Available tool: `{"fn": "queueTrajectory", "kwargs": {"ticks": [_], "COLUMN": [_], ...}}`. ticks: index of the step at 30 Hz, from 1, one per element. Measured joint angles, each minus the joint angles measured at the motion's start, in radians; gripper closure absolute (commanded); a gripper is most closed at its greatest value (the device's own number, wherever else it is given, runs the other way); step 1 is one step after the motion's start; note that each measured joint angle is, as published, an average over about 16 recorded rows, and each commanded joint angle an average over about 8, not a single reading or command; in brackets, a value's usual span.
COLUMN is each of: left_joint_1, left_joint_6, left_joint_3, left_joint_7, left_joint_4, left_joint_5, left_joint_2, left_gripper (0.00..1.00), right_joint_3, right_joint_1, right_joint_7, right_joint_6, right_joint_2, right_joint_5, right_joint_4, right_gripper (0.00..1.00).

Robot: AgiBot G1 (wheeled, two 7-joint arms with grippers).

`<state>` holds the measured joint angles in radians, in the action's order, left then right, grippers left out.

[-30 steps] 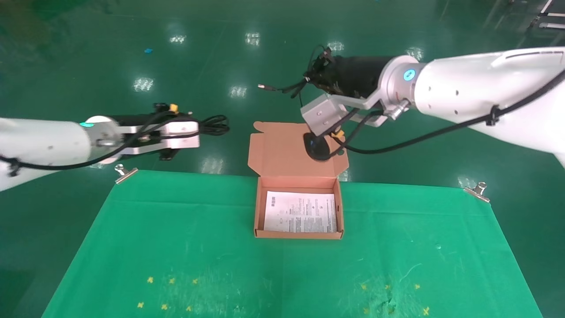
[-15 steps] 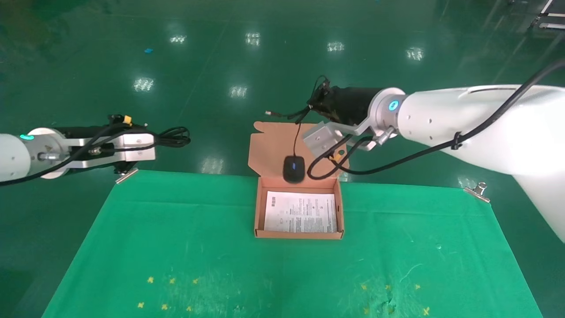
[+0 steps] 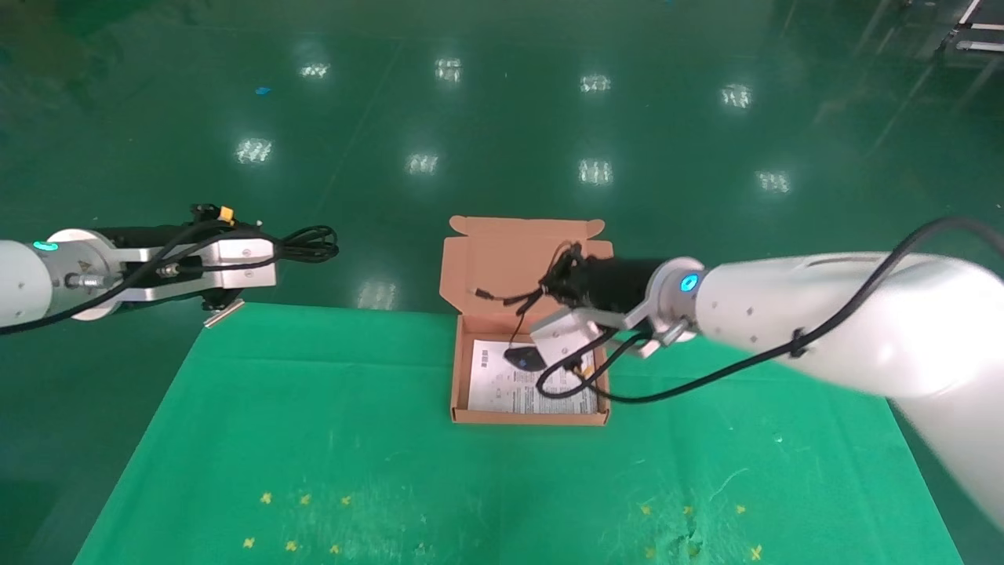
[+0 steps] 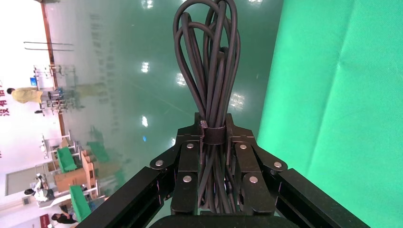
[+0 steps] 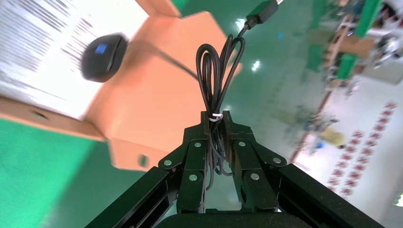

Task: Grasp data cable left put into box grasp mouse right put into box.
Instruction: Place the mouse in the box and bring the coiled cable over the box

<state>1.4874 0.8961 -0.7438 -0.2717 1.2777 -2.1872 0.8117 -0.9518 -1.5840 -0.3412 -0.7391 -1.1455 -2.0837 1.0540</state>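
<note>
Head view: right gripper (image 3: 558, 276) clamps the mouse (image 3: 524, 358) cord, glossy oval dangling over the cardboard box (image 3: 463, 377); left gripper (image 3: 294, 245), frame left, clamps the looped data cable (image 3: 315, 240)

Left hand (image 4: 213, 142) slants downward at the left, fingers clamped; right hand (image 5: 215, 124), fingers likewise clamped, stretches across the middle.
</note>
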Motion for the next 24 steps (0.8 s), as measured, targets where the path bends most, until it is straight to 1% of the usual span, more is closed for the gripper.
{"fn": "queueTrajectory", "kwargs": {"ticks": [4, 9, 10, 14, 18, 24], "left_joint_1": [-0.001, -0.001, -0.001, -0.001, -0.002, -0.007], "left_joint_6": [0.001, 0.001, 0.001, 0.001, 0.003, 0.005], "left_joint_3": [0.0, 0.0, 0.0, 0.0, 0.0, -0.004], "left_joint_7": [-0.003, -0.005, -0.005, -0.006, -0.005, 0.001], "left_joint_4": [0.002, 0.004, 0.004, 0.005, 0.006, 0.01], "left_joint_5": [-0.002, -0.004, -0.004, -0.004, -0.001, 0.012], "left_joint_2": [0.0, 0.0, 0.0, -0.001, 0.0, 0.007], "left_gripper": [1.0, 1.0, 1.0, 1.0, 1.0, 1.0], "right_joint_3": [-0.001, 0.0, 0.0, 0.002, 0.002, -0.003], "right_joint_1": [0.041, 0.077, 0.082, 0.096, 0.103, 0.11], "right_joint_7": [0.07, 0.142, 0.152, 0.175, 0.178, 0.176], "right_joint_6": [0.021, 0.074, 0.087, 0.133, 0.165, 0.179], "right_joint_2": [-0.032, -0.098, -0.112, -0.157, -0.184, -0.189], "right_joint_5": [-0.022, -0.059, -0.065, -0.079, -0.077, -0.066], "right_joint_4": [-0.054, -0.164, -0.189, -0.27, -0.318, -0.319], "right_gripper": [1.0, 1.0, 0.99, 0.5, 0.01, 0.0]}}
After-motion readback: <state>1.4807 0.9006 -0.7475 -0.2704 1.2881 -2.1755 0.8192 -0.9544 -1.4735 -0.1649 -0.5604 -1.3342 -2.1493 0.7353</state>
